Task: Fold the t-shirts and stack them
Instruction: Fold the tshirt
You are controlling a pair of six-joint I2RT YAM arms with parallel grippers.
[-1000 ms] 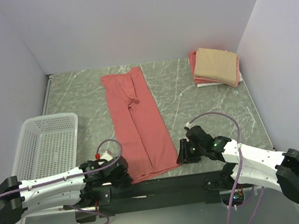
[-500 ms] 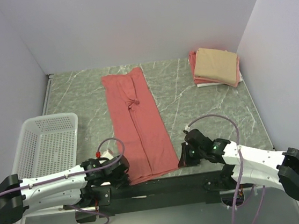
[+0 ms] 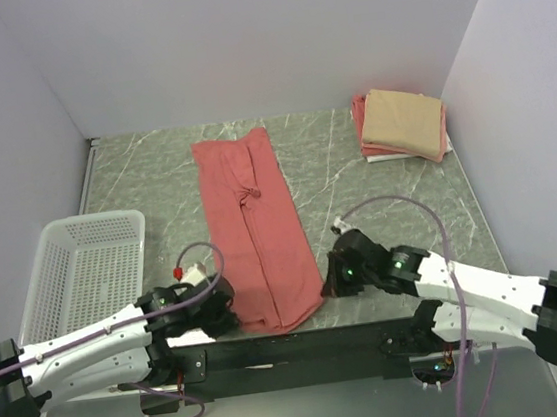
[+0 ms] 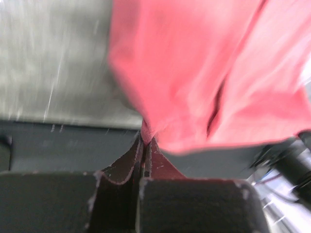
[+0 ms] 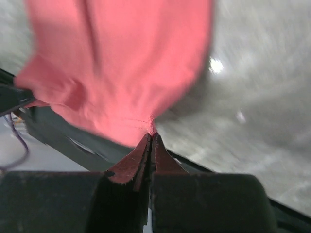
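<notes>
Top external, left to right: skims the white mesh basket (image 3: 51, 257) off to the left of the left gripper (image 3: 228, 313), then finds it pinched shut on the near hem corner of the salmon-red t-shirt (image 3: 254, 211), stretched out ahead of both grippers. Moves on to the right gripper (image 3: 330, 285), likewise clamped on the opposite hem corner, confirmed close-up in both wrist views. Ends well ahead and to its right at the folded tan t-shirt (image 3: 404, 116) atop the pink t-shirt (image 3: 359, 119).
</notes>
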